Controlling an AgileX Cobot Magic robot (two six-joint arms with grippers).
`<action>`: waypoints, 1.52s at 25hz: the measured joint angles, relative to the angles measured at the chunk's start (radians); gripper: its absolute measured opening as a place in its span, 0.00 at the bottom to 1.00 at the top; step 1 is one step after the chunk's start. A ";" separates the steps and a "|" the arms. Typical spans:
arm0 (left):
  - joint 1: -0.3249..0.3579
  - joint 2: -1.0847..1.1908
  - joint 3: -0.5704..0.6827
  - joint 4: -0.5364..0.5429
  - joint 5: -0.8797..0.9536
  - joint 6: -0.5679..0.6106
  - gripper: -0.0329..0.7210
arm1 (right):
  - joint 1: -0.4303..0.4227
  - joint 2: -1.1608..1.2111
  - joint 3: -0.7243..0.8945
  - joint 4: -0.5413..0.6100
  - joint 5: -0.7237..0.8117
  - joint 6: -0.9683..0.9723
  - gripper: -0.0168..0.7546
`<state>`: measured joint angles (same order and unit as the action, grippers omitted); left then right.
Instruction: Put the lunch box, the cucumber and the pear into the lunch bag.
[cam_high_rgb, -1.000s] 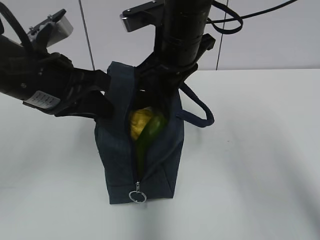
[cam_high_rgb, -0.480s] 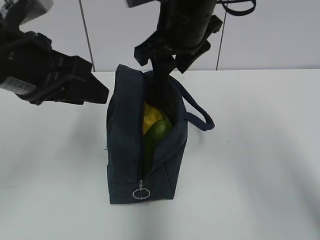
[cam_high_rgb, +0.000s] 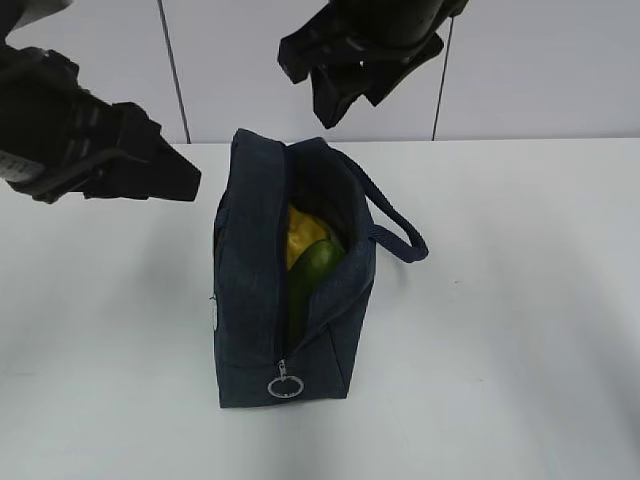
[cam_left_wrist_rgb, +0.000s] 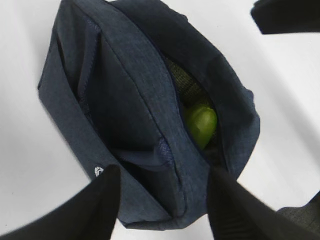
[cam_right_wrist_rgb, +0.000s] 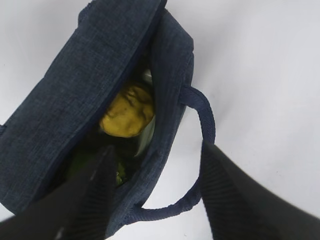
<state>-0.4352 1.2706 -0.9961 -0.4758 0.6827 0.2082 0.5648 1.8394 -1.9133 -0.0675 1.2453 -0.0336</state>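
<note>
The dark navy lunch bag (cam_high_rgb: 250, 300) stands on the white table with its zipper open along the top. Inside it show the yellow pear (cam_high_rgb: 303, 232) and the green cucumber (cam_high_rgb: 312, 272), whose end points up at the opening. From above, the pear (cam_right_wrist_rgb: 127, 115) lies beside a pale sliver (cam_right_wrist_rgb: 148, 134) that may be the lunch box; most of the box is hidden. The cucumber's tip (cam_left_wrist_rgb: 201, 123) shows in the gap. My left gripper (cam_high_rgb: 185, 178) hangs open left of the bag, holding nothing. My right gripper (cam_high_rgb: 340, 95) hangs open above the bag's far end, empty too.
The bag's loop handle (cam_high_rgb: 400, 235) sticks out to the right and stands clear of the table (cam_high_rgb: 520, 330). A metal ring pull (cam_high_rgb: 283, 386) hangs at the near end of the zipper. A pale panelled wall (cam_high_rgb: 540, 70) closes off the back.
Both grippers have opened, let go of the bag's rim and drawn back, the left one leftwards and the right one upwards. The bag has settled upright.
</note>
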 joint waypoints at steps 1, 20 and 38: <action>0.000 0.000 0.008 0.005 -0.010 0.000 0.50 | 0.000 -0.002 0.000 0.012 0.000 -0.006 0.57; -0.003 0.000 0.098 0.020 -0.098 0.006 0.49 | 0.000 -0.286 0.561 0.113 -0.253 -0.061 0.57; -0.003 -0.078 0.181 -0.155 -0.119 0.194 0.48 | 0.000 -0.565 1.120 0.192 -0.797 -0.064 0.46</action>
<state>-0.4382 1.1927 -0.8149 -0.6313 0.5633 0.4023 0.5648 1.2741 -0.7937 0.1246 0.4484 -0.0980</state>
